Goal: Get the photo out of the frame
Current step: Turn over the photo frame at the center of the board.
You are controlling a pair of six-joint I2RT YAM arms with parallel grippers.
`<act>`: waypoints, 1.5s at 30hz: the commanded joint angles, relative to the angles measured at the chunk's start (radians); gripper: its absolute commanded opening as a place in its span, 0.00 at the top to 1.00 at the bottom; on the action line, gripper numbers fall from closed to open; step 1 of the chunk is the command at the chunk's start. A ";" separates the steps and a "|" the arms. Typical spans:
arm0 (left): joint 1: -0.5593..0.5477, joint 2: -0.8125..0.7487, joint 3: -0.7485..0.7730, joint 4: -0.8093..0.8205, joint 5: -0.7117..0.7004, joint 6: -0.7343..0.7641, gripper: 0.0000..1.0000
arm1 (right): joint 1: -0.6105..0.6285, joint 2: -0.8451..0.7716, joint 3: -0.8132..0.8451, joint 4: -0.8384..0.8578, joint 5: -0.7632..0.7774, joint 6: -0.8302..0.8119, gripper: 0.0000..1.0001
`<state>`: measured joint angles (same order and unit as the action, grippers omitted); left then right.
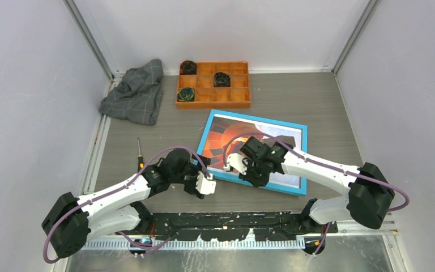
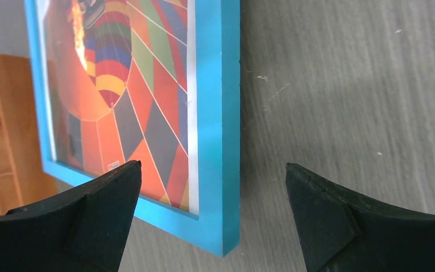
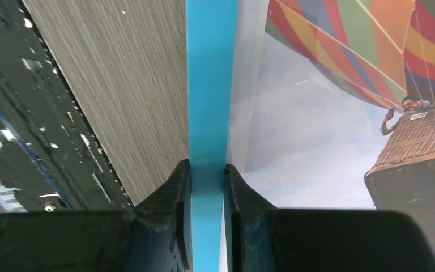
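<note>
The frame (image 1: 260, 117) is face up right of centre with its near edge lifted off the table, its blue border around the photo (image 1: 232, 133) of an orange checkered balloon. My right gripper (image 1: 239, 165) is shut on the frame's near border. In the right wrist view both fingers press the blue strip (image 3: 209, 85) with my right gripper (image 3: 207, 167) around it, and the photo (image 3: 317, 113) lies to the right. My left gripper (image 1: 204, 184) hangs open by the frame's near left corner. In the left wrist view that corner (image 2: 218, 170) sits between the wide-apart fingers of my left gripper (image 2: 212, 165), touching neither, beside the photo (image 2: 136, 85).
An orange compartment tray (image 1: 213, 85) holding dark coiled items stands behind the frame. A crumpled grey cloth (image 1: 136, 93) lies at the back left. A small screwdriver (image 1: 140, 153) rests behind my left arm. A black rail (image 1: 232, 218) runs along the near edge.
</note>
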<state>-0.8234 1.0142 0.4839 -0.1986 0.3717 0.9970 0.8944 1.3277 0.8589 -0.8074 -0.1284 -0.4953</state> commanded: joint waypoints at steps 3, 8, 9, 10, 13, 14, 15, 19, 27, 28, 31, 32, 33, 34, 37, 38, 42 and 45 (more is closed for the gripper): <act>-0.003 -0.025 -0.030 0.174 -0.096 -0.015 0.00 | -0.060 -0.066 0.107 -0.028 -0.151 0.012 0.99; -0.004 -0.028 -0.040 0.228 -0.123 -0.008 0.05 | -0.099 -0.062 0.160 -0.069 -0.227 0.014 0.99; -0.005 -0.028 -0.048 0.239 -0.129 0.000 0.07 | -0.105 -0.063 0.172 -0.078 -0.234 0.013 0.99; -0.006 -0.030 -0.059 0.272 -0.141 0.002 0.08 | -0.111 -0.064 0.183 -0.087 -0.247 0.013 0.99; -0.006 -0.035 -0.089 0.355 -0.172 0.004 0.14 | -0.125 -0.068 0.216 -0.114 -0.275 0.011 0.99; -0.008 -0.035 -0.093 0.371 -0.182 0.006 0.18 | -0.130 -0.068 0.221 -0.120 -0.282 0.011 0.99; -0.009 -0.034 -0.095 0.390 -0.193 0.003 0.24 | -0.133 -0.067 0.229 -0.126 -0.287 0.009 0.99; -0.015 -0.030 -0.102 0.456 -0.231 0.002 0.41 | -0.144 -0.068 0.256 -0.149 -0.297 0.003 0.99; -0.029 -0.024 -0.081 0.511 -0.300 -0.002 0.64 | -0.149 -0.089 0.291 -0.168 -0.225 -0.016 0.89; -0.029 -0.025 -0.071 0.492 -0.299 -0.003 0.69 | -0.149 -0.095 0.295 -0.171 -0.212 -0.023 0.88; -0.029 -0.021 -0.016 0.381 -0.288 -0.038 0.81 | -0.148 -0.119 0.295 -0.166 -0.164 -0.032 0.81; -0.029 -0.018 0.002 0.352 -0.283 -0.054 0.84 | -0.148 -0.128 0.293 -0.167 -0.156 -0.036 0.76; -0.029 -0.016 0.019 0.323 -0.276 -0.068 0.87 | -0.148 -0.135 0.291 -0.167 -0.148 -0.040 0.69; -0.029 -0.016 0.036 0.291 -0.269 -0.077 0.88 | -0.149 -0.143 0.290 -0.171 -0.138 -0.045 0.59; -0.029 -0.015 0.075 0.240 -0.268 -0.088 0.89 | -0.148 -0.177 0.297 -0.185 -0.106 -0.072 0.33; -0.029 -0.015 0.086 0.222 -0.266 -0.089 0.90 | -0.148 -0.190 0.294 -0.185 -0.089 -0.082 0.27; -0.027 -0.008 0.146 0.122 -0.252 -0.111 0.89 | -0.143 -0.223 0.255 -0.166 -0.002 -0.131 0.16; -0.019 0.004 0.183 0.064 -0.237 -0.137 0.89 | -0.131 -0.240 0.206 -0.131 0.064 -0.153 0.13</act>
<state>-0.8551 1.0157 0.5823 -0.0826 0.1051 0.9562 0.7467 1.1145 1.1088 -0.9951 -0.1776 -0.5949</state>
